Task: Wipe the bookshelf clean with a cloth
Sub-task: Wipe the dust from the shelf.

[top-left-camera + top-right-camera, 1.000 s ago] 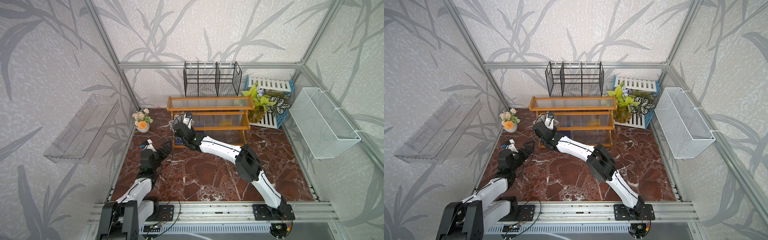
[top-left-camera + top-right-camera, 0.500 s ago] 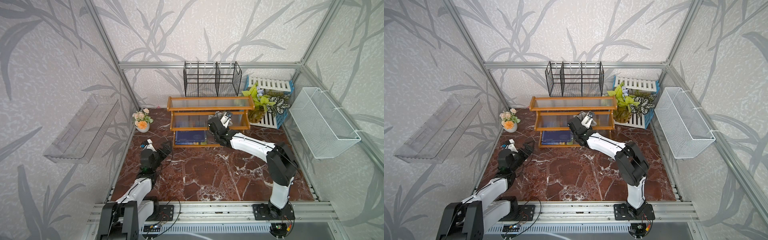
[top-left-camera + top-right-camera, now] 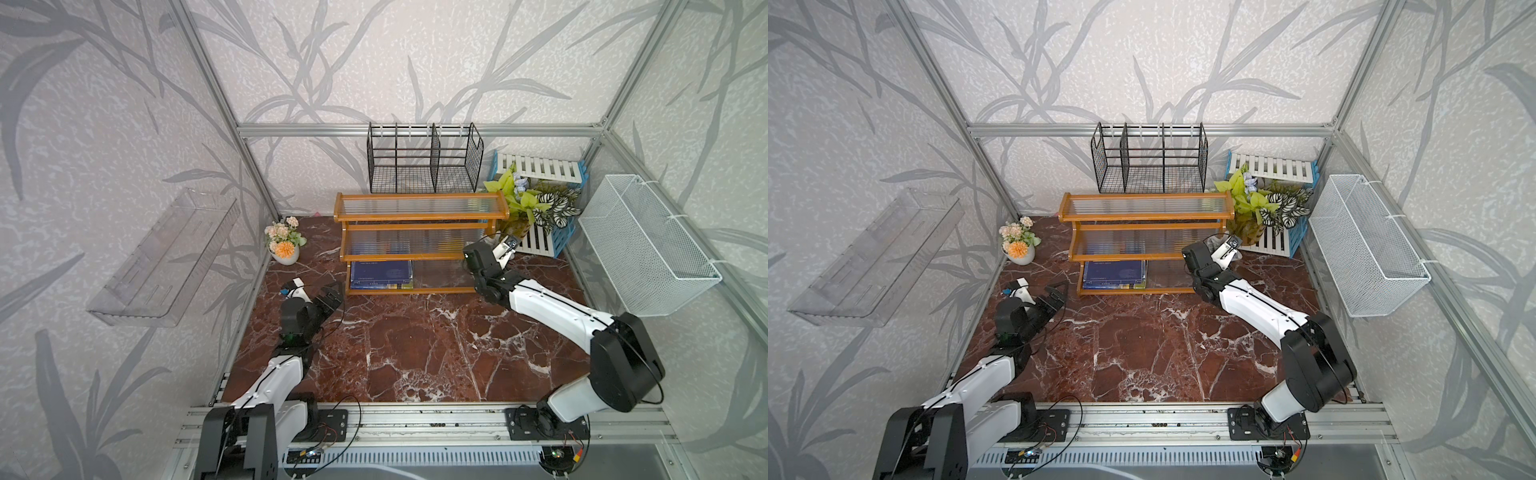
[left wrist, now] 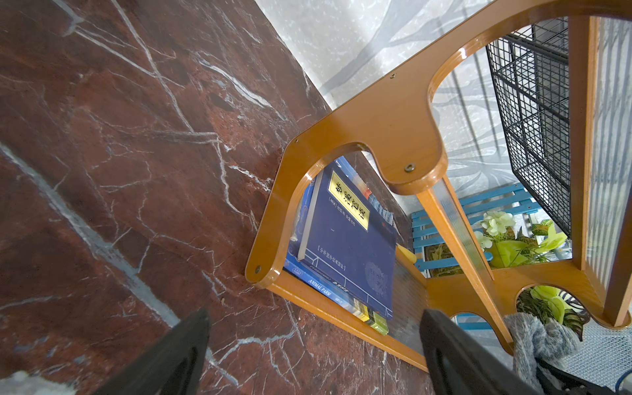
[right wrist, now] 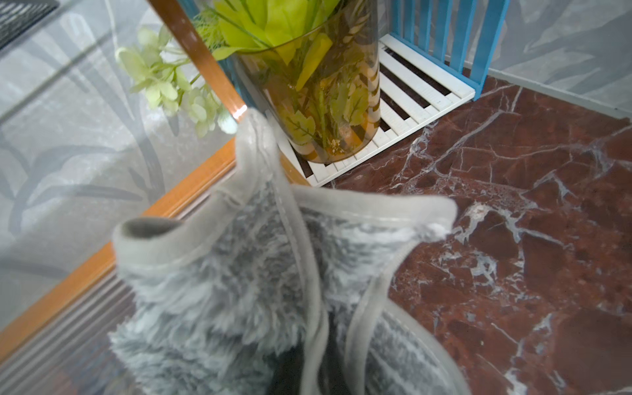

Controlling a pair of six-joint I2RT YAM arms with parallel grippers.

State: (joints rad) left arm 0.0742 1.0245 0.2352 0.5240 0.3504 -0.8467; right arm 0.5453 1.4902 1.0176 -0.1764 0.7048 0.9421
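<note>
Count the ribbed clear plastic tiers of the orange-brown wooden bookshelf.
3: the top tier at the back, the middle tier one step forward, the bottom tier in front, carrying blue books. None seems hidden.

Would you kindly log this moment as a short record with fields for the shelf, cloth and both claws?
bookshelf: three tiers; books on the lowest tier
cloth: gripped by the right claw at the bookshelf's right end; contact unclear
right claw: shut on the cloth
left claw: open, empty, above the marble floor near the bookshelf's left end
nearby: glass vase of greenery just beyond the cloth
</note>
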